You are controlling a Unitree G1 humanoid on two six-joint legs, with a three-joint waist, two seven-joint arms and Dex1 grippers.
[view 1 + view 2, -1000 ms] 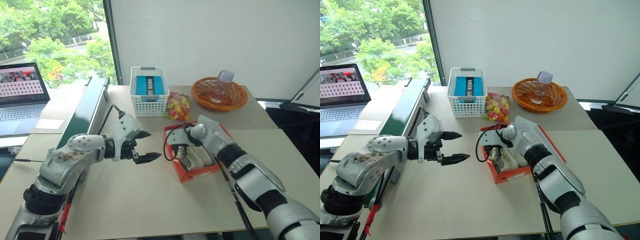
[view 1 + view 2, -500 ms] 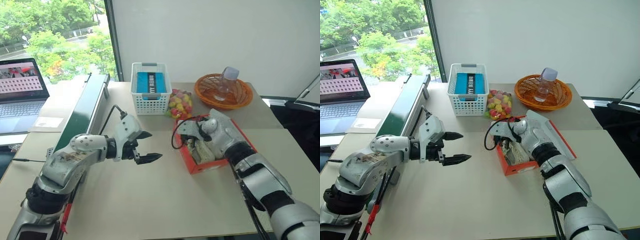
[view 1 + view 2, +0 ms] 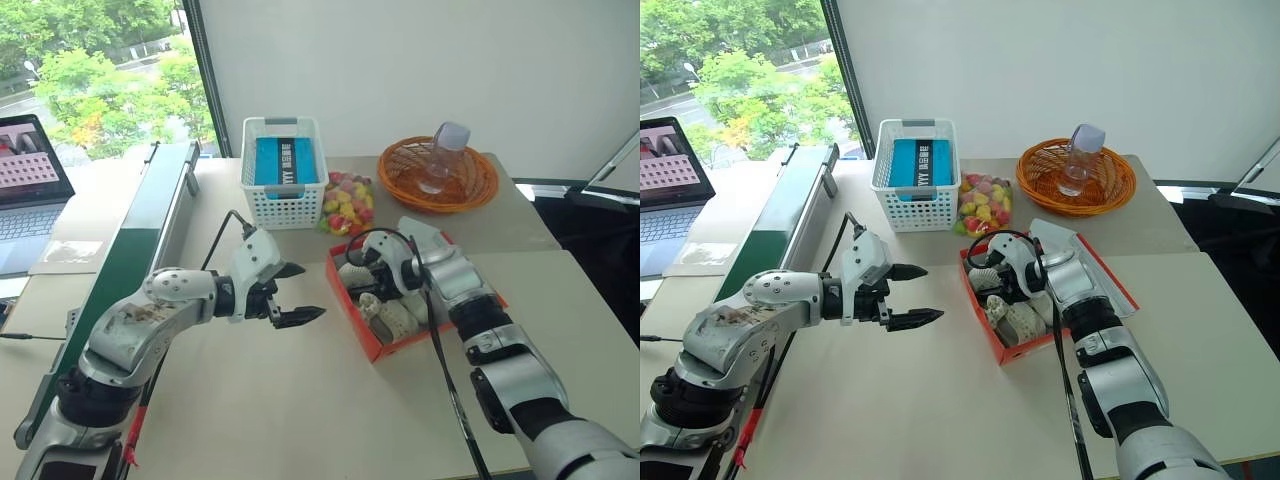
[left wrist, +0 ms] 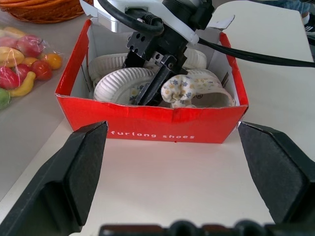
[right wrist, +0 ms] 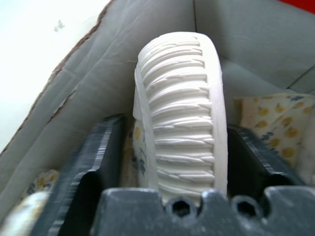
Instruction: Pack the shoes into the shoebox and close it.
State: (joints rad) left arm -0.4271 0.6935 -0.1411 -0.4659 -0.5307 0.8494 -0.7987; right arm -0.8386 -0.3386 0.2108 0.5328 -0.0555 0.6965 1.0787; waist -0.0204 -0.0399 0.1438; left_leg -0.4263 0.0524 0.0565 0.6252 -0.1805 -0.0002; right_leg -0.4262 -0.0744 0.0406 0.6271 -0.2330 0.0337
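The orange-red shoebox [image 3: 349,308] stands open at mid-table, its lid [image 3: 1102,268] folded back behind my right arm. Both cream-white shoes lie inside: one on its side with the ribbed sole [image 4: 122,83] showing, the other [image 4: 198,91] showing a flower-print lining. My right gripper [image 3: 372,286] reaches down into the box and is open. Its fingers [image 5: 98,157] stand spread on either side of a shoe's sole [image 5: 182,123]. To the left of the box my left gripper [image 3: 308,292] hovers open and empty, pointing at the box's red front wall [image 4: 167,129].
At the back stand a white mesh basket [image 3: 283,180] holding a blue box, a bag of colourful toy fruit [image 3: 345,205] and an orange woven basket [image 3: 437,178] with a clear bottle. A green rail [image 3: 120,270] and a laptop [image 3: 25,190] are at the left.
The camera view has shifted. My right gripper has rolled and its fingers have spread wide inside the box, letting go of the shoe. The left gripper has stayed put.
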